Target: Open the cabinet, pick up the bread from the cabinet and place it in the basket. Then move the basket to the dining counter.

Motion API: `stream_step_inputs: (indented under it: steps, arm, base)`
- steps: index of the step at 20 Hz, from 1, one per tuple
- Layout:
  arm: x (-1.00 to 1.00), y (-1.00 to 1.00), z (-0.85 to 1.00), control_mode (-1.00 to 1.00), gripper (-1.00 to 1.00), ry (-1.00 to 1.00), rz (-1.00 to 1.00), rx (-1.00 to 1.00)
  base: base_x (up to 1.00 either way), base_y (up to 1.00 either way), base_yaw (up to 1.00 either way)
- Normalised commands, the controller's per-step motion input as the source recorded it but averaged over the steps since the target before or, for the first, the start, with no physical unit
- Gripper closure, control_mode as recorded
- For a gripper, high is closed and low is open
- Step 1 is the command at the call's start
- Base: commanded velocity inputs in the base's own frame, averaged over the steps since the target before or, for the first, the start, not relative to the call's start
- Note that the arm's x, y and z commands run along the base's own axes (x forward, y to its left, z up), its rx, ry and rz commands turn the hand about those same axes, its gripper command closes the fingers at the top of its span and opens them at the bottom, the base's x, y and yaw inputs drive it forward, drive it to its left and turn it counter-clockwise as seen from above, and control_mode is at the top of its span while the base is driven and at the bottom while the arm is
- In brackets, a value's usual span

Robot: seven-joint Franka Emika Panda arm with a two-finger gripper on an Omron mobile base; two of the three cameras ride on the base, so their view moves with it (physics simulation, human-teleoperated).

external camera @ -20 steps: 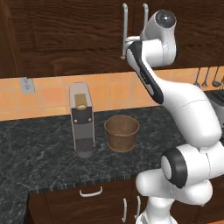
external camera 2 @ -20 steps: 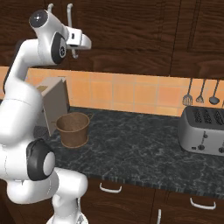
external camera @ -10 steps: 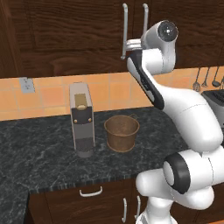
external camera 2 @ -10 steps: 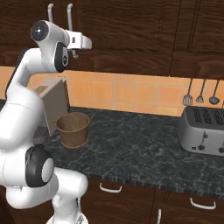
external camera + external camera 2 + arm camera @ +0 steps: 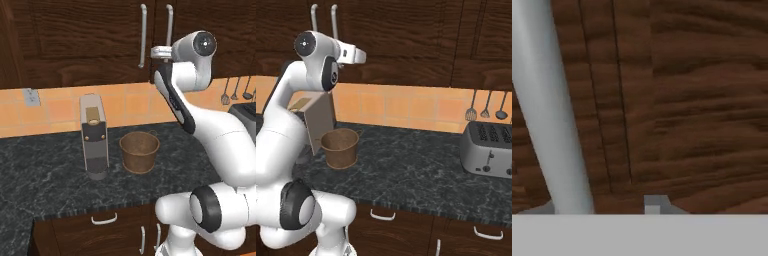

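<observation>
You have the cabinet (image 5: 90,40) on the wall above the dark granite counter (image 5: 45,190), the left door closed and the right one slightly ajar, its 2 silver bar handles side by side with their long axes running straight up and down. The right handle (image 5: 168,25) stands directly over the gripper (image 5: 159,52), which is raised to its lower end. In the hand view that handle (image 5: 549,110) crosses the frame as a pale bar, slightly tilted, against the wood grain — both fingertips (image 5: 654,204) barely show, 1 on each side of it, so you cannot tell how wide the jaws stand or whether they pinch the bar. The bread is behind the doors. The basket (image 5: 139,151) sits upright on the granite, mouth up, just beside the grey coffee machine (image 5: 94,137). A toaster (image 5: 488,149) sits further right — cut off at the frame edge.
</observation>
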Motion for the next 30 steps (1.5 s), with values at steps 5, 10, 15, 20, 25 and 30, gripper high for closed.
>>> stream_step_inputs:
  steps: [5,10,15,20,25,30]
  arm:
    - [-1.00,-1.00,0.00,-1.00,1.00,0.00,0.00,0.25]
    - [-1.00,-1.00,0.00,-1.00,1.00,0.00,0.00,0.18]
    - [-1.00,-1.00,0.00,-1.00,1.00,0.00,0.00,0.15]
    - [-1.00,-1.00,0.00,-1.00,1.00,-0.01,0.00,0.12]
    - [-0.93,-1.00,0.00,-1.00,1.00,-0.03,0.00,0.12]
    - [-0.98,-0.59,0.16,-1.00,1.00,-0.14,-0.10,0.15]
  base:
    - [0.00,0.00,0.00]
    - [0.00,0.00,0.00]
    - [0.00,0.00,0.00]
    - [0.00,0.00,0.00]
    - [0.00,0.00,0.00]
    - [0.00,0.00,0.00]
